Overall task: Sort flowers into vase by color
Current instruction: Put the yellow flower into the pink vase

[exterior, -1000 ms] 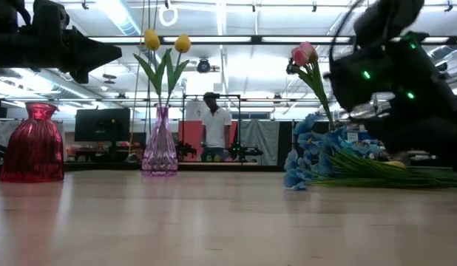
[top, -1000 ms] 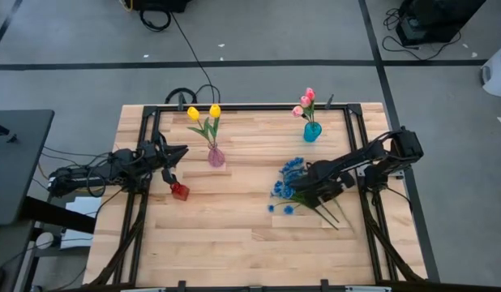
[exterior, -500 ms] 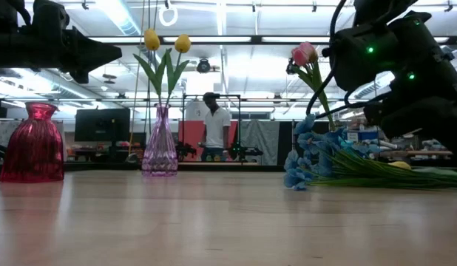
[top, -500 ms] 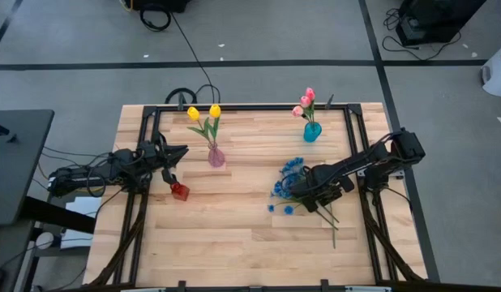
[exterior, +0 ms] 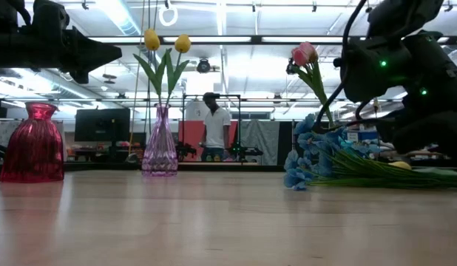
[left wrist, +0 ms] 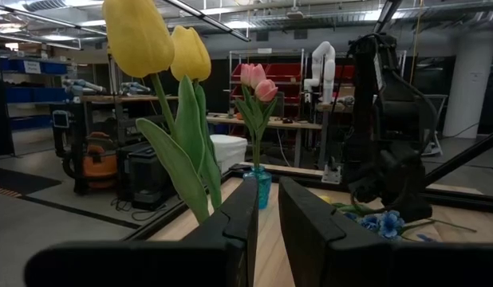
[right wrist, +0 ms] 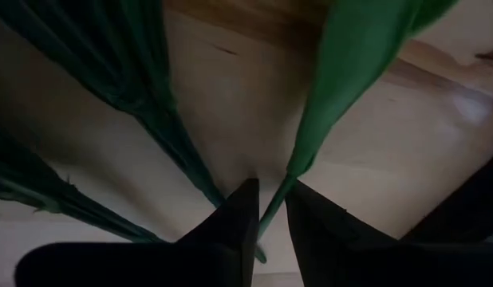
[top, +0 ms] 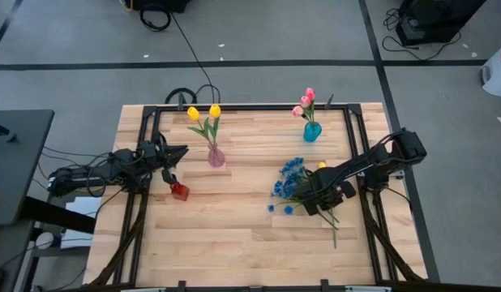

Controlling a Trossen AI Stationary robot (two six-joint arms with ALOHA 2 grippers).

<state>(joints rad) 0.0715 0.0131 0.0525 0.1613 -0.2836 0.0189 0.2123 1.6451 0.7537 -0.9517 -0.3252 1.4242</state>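
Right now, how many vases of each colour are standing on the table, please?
Red vase: 1
Purple vase, holding the yellow tulips: 1
Teal vase, holding the pink tulips: 1
Total: 3 vases

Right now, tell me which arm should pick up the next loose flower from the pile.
Right. The right gripper is down over the loose flowers on the table, its fingers nearly shut around a green stem. The left gripper hovers by the red vase, far from them.
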